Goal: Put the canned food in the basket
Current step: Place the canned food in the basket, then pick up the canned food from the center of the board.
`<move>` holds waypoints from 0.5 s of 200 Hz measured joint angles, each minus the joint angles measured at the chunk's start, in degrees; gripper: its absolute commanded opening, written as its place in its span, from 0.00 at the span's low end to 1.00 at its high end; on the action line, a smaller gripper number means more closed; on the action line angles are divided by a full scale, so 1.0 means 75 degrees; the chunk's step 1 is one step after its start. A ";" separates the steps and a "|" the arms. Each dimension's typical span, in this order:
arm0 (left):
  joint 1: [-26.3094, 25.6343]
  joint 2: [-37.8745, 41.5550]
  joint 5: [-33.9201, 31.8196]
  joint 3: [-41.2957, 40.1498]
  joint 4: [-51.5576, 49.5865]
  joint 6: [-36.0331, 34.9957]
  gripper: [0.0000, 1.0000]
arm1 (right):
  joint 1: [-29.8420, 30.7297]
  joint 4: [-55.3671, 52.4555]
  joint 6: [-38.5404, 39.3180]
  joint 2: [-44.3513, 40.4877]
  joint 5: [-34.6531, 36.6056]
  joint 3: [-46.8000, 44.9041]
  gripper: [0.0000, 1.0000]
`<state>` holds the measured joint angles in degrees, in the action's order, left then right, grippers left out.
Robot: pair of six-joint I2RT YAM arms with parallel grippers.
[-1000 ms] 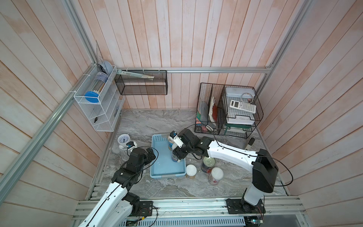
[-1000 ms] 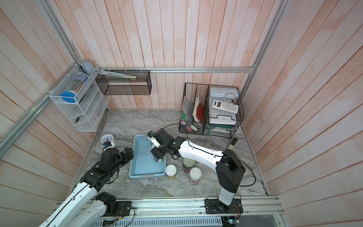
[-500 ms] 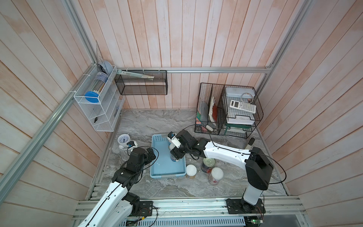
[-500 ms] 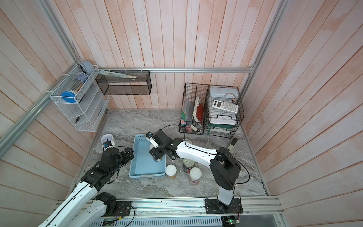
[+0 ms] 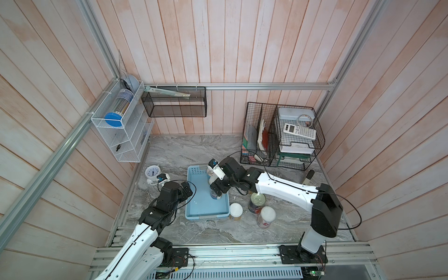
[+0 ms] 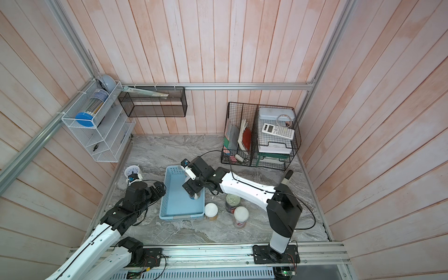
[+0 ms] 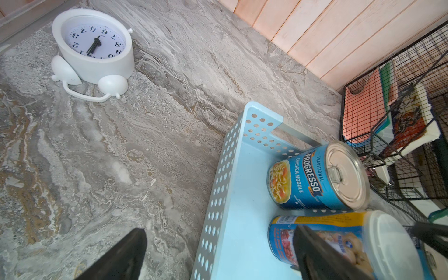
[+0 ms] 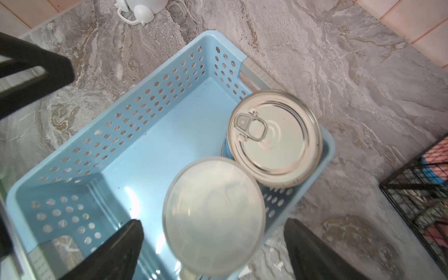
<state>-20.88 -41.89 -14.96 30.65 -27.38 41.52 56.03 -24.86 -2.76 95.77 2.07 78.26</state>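
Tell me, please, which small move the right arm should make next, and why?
Probably lift the right end effector straight up. It is open on either side of the white-lidded can, which stands upright in the basket, so the can looks placed; a sideways move might tip it.

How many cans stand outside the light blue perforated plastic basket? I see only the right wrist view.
Observer: Three show in a top view, upright on the grey marble-patterned table beside the basket: two slim white-lidded cans and one wide silver-topped tin.
Operator: What does the other arm do?
Observer: The left tool is open and empty, hovering at the basket's rim opposite those cans.
Operator: Which label has the pull-tab tin inside the basket?
Observer: Blue, reading Progresso chicken noodle.
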 measured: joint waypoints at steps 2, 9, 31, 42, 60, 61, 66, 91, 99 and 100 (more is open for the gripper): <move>0.0000 0.0000 0.0006 0.0000 0.0003 -0.0003 1.00 | 0.0000 -0.0012 -0.0006 -0.0111 0.0006 -0.0061 0.98; 0.0000 0.0000 0.0029 0.0000 0.0009 -0.0006 1.00 | 0.0000 -0.0041 -0.0026 -0.0600 0.0026 -0.0358 0.98; 0.0000 -0.0015 0.0140 0.0000 0.0052 -0.0035 1.00 | 0.0000 -0.0070 0.0087 -0.2192 -0.0096 -0.1597 0.98; 0.0000 -0.0023 0.0166 0.0000 0.0064 -0.0052 1.00 | 0.0006 -0.0154 0.0207 -0.2736 -0.0163 -0.2101 0.98; 0.0000 -0.0032 0.0201 -0.0003 0.0093 -0.0055 1.00 | 0.0006 -0.0434 0.0452 -0.3144 -0.0373 -0.2658 0.98; 0.0000 -0.0035 0.0201 -0.0003 0.0096 -0.0055 1.00 | 0.0006 -0.0452 0.0463 -0.3153 -0.0385 -0.2678 0.98; 0.0006 -0.0038 0.0201 -0.0003 0.0117 -0.0058 1.00 | 0.0006 -0.0516 0.0542 -0.3194 -0.0460 -0.2786 0.98; 0.0029 -0.0093 0.0256 -0.0003 0.0201 -0.0085 1.00 | 0.0026 -0.0755 0.0877 -0.3284 -0.0909 -0.3124 0.98; 0.0032 -0.0117 0.0274 -0.0003 0.0219 -0.0085 1.00 | 0.0050 -0.0793 0.0973 -0.3287 -0.1020 -0.3156 0.98; 0.0032 -0.0119 0.0280 -0.0003 0.0221 -0.0087 1.00 | 0.0055 -0.0801 0.0988 -0.3287 -0.1037 -0.3156 0.98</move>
<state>-20.64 -42.78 -12.86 30.63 -25.71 40.86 56.45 -30.87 4.64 71.11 -5.72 54.59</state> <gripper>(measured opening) 0.999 0.978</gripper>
